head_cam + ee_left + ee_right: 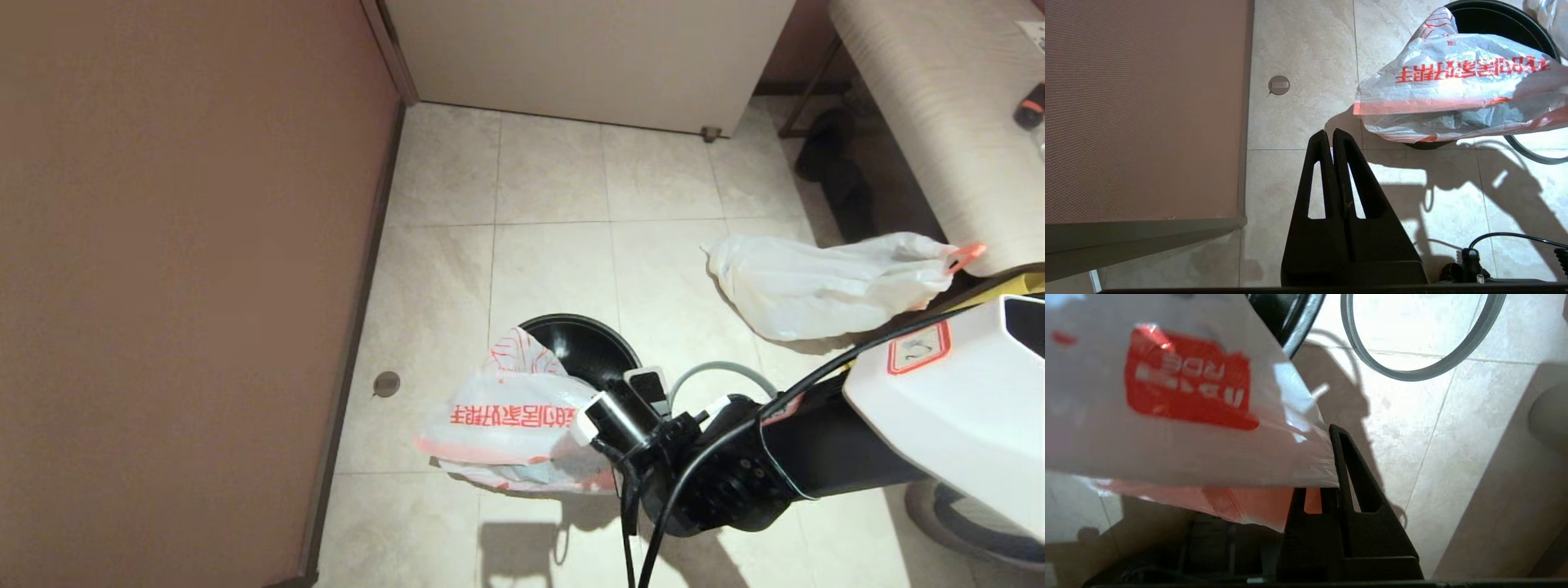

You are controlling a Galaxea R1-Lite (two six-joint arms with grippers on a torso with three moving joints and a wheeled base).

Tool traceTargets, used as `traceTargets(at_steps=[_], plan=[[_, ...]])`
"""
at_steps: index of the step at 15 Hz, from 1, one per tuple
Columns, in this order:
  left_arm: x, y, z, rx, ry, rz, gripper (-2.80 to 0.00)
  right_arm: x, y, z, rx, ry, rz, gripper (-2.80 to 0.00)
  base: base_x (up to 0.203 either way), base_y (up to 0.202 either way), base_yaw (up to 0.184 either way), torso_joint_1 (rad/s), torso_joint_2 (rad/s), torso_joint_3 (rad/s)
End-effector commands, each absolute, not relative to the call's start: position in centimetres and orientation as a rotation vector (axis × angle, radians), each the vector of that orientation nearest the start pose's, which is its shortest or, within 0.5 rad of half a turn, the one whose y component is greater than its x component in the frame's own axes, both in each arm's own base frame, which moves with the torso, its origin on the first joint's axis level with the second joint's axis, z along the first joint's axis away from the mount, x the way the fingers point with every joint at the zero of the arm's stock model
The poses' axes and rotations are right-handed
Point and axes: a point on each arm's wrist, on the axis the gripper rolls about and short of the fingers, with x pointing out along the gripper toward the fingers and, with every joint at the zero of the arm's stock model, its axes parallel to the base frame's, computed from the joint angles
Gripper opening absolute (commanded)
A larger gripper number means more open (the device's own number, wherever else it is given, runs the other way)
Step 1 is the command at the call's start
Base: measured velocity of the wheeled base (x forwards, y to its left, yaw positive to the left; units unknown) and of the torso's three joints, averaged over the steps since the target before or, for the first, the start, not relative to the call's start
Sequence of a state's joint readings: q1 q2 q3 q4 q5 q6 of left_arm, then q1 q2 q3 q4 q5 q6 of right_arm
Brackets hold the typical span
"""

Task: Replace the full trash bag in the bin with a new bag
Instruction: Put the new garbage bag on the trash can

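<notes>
Head cam: high, looks steeply down on tiled floor; bin [581, 347] at centre, right arm enters from 4 o'clock. L wrist cam: low, behind left gripper [1329, 136], facing floor; new bag [1453, 98] at 2 o'clock. R wrist cam: very close behind right gripper [1333, 435], bag fills 10 o'clock. Shared by all: bin, new bag, tiles.

The new bag [510, 425] drapes over the near edge of the bin [589, 347]; the full trash bag [824, 282] lies apart on the floor [555, 204].
</notes>
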State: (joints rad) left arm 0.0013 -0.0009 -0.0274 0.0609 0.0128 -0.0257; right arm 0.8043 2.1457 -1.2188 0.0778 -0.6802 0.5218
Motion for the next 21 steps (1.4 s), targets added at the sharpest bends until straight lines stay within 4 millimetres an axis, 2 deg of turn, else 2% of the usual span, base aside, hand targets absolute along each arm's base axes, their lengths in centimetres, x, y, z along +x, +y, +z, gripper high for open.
traceTargets(at_steps=[1,4,10,14,18,21], plan=[[-2.5,0.0,7.7,-0.026,0.034,0.016,-2.80,29.1,25.4,5.2,-0.178,0.752,-0.135,-2.80,0.000,0.000,0.000,0.000,0.00,0.000],[-2.5,0.0,7.7,-0.026,0.034,0.016,-2.80,31.8,24.6,3.0,-0.120,0.726,-0.179,-2.80,0.000,0.000,0.000,0.000,0.00,0.000],[-2.5,0.0,7.7,-0.026,0.034,0.016,-2.80,33.6,24.1,3.8,0.018,0.652,-0.122,-2.80,0.000,0.000,0.000,0.000,0.00,0.000],[-2.5,0.0,7.7,-0.026,0.034,0.016,-2.80,34.5,24.5,4.7,0.148,0.522,-0.021,-2.80,0.000,0.000,0.000,0.000,0.00,0.000],[-2.5,0.0,7.7,-0.026,0.034,0.016,-2.80,34.6,22.7,4.0,-0.056,0.527,-0.079,-2.80,0.000,0.000,0.000,0.000,0.00,0.000],[-2.5,0.0,7.7,-0.026,0.034,0.016,-2.80,34.6,22.7,3.0,-0.080,0.548,-0.084,-2.80,0.000,0.000,0.000,0.000,0.00,0.000]])
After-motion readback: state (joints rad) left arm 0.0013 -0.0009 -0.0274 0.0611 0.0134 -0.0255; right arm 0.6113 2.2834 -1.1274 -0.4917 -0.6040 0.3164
